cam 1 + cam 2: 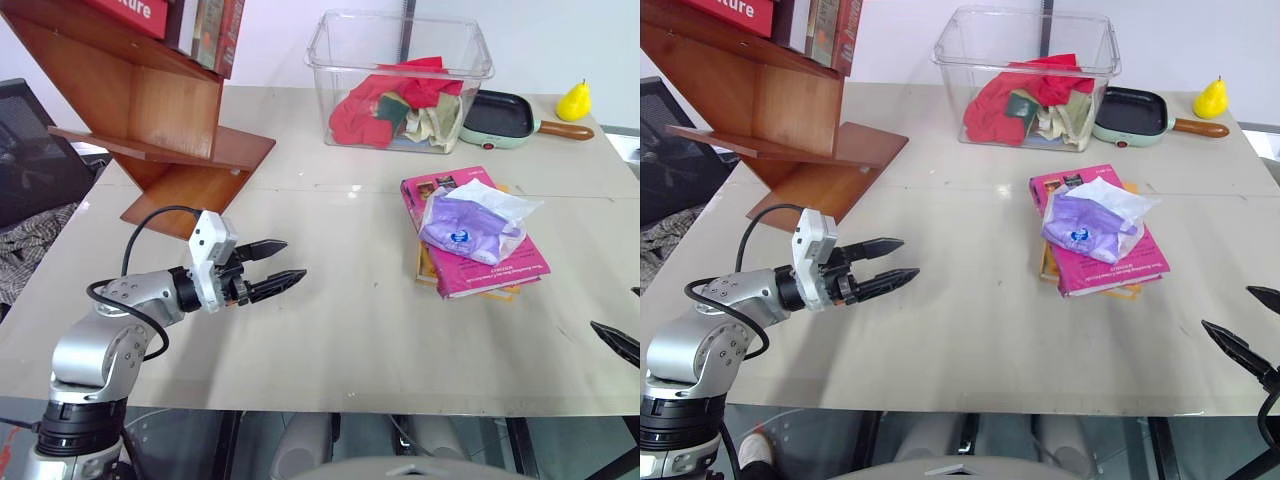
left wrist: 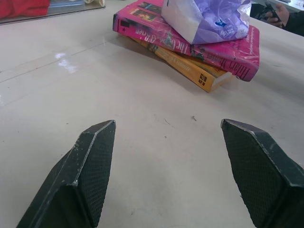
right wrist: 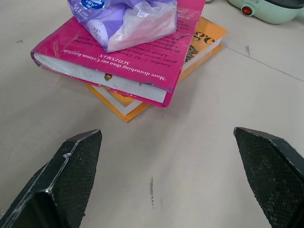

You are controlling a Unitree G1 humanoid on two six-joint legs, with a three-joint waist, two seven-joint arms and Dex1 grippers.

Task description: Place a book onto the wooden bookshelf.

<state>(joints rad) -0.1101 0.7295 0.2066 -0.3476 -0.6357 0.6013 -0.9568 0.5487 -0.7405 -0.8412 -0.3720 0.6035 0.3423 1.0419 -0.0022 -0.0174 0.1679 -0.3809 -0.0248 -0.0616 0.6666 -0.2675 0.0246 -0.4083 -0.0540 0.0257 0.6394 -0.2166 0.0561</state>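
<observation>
Location: indoor robot test area, office-like.
Evidence: plain beige bench (image 1: 330,330) against a white wall (image 1: 560,40), an office chair (image 1: 30,150) beside it, and staged props: clear bin (image 1: 400,80) of cloths, toy pear (image 1: 574,100), small pan (image 1: 500,118).

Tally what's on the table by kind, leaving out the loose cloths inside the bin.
Books in the stack: 2 (pink book, yellow-orange book)
Plastic bags: 1
Clear bins: 1
Bookshelves: 1
Pans: 1
Yellow pears: 1
Total: 7
</observation>
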